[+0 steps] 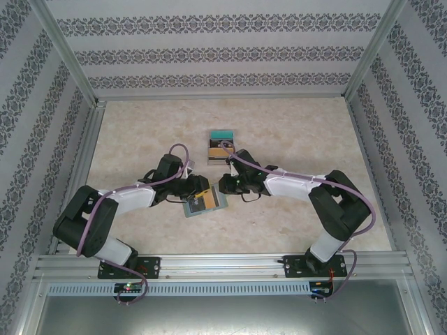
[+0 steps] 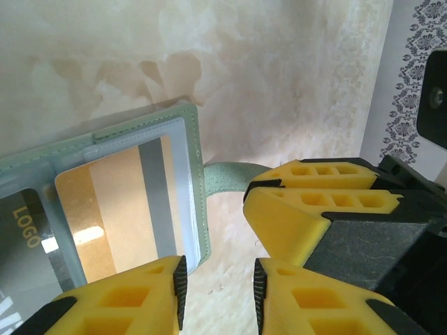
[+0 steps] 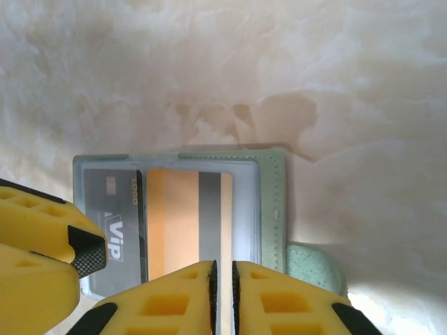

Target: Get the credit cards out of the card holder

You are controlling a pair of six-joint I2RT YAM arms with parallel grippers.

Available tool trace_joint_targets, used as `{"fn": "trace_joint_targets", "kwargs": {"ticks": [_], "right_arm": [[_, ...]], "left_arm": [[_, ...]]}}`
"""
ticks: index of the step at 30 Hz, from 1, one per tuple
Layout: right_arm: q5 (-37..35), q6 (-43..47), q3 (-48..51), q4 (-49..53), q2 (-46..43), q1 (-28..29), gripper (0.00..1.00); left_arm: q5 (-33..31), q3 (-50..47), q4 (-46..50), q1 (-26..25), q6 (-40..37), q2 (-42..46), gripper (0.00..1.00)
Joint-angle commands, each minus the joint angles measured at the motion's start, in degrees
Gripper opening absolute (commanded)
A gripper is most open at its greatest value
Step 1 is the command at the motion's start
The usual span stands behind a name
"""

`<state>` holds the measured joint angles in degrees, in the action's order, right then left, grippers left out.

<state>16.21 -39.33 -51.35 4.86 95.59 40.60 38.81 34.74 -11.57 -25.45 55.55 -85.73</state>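
Left gripper (image 2: 216, 296) is above the card holder (image 3: 272, 202), part open and empty. Right gripper (image 3: 222, 296): jaws nearly together, empty; orange credit card (image 3: 174, 223) lies pocketed just beyond its fingertips.

- Top external: looks down from high above and behind the arm bases, facing forward, far enough to take in the whole table (image 1: 293, 125).
- Left wrist: looks from the wrist, very close to the card holder (image 2: 174, 181), across its right edge.
- Right wrist: looks almost straight down, equally close.
- Shared by all three: the card holder and the marbled tabletop around it.
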Motion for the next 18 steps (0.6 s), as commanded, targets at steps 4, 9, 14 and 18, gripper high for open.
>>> {"fn": "trace_joint_targets", "kwargs": {"ticks": [4, 9, 14, 18], "right_arm": [[-0.50, 2.76, -2.79, 3.50, 0.23, 0.84, 0.17], [0.89, 4.74, -6.61, 6.02, 4.91, 2.46, 0.15], [1.11, 6.05, -8.09, 7.58, 7.98, 3.95, 0.12], [-0.82, 6.41, -7.97, 9.05, 8.57, 4.79, 0.11]], "left_arm": [[-6.62, -1.07, 7.10, 0.80, -1.15, 5.27, 0.33], [-7.52, -2.37, 8.67, 1.00, -0.08, 4.90, 0.33], [-6.30, -2.71, 6.87, 0.98, 1.22, 2.61, 0.32], [-5.12, -2.06, 6.66, 0.98, 1.23, 0.31, 0.30]]}}
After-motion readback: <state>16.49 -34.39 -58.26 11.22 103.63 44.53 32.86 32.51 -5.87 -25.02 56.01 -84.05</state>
